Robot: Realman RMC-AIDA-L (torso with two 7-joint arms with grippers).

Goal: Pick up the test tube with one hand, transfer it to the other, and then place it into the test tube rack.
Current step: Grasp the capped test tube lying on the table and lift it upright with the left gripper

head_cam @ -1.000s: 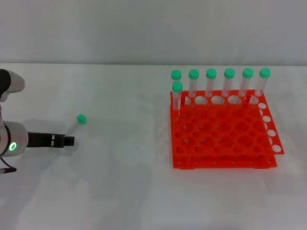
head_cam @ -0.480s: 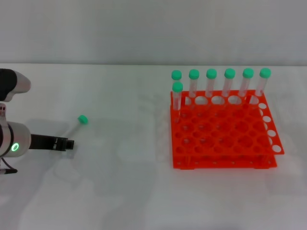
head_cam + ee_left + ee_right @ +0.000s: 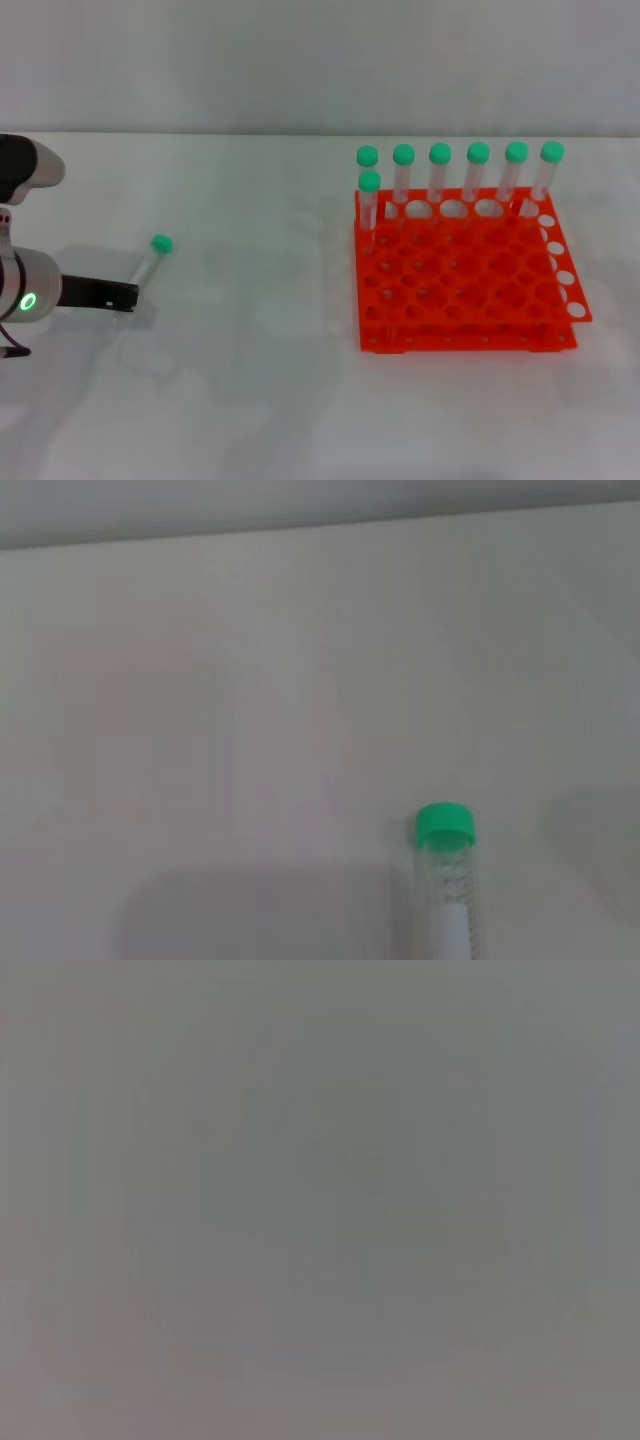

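Observation:
The test tube (image 3: 148,264), clear with a green cap (image 3: 161,243), lies slanted on the white table at the left. Its lower end sits at the tip of my left gripper (image 3: 128,295), the black one on the white-and-silver arm with the green light, which is still closing. The left wrist view shows the tube (image 3: 448,890) and its cap close up over the table. The orange-red test tube rack (image 3: 460,290) stands at the right, far from the tube. My right gripper is out of view; its wrist view is plain grey.
Several identical green-capped tubes (image 3: 440,175) stand upright in the rack's far row, and one more (image 3: 369,205) stands in the second row at its left end. White table (image 3: 250,330) lies between the left gripper and the rack.
My left gripper has drawn back to the left, and the tube, cap included, has shifted left with it. The rack and its tubes have not moved.

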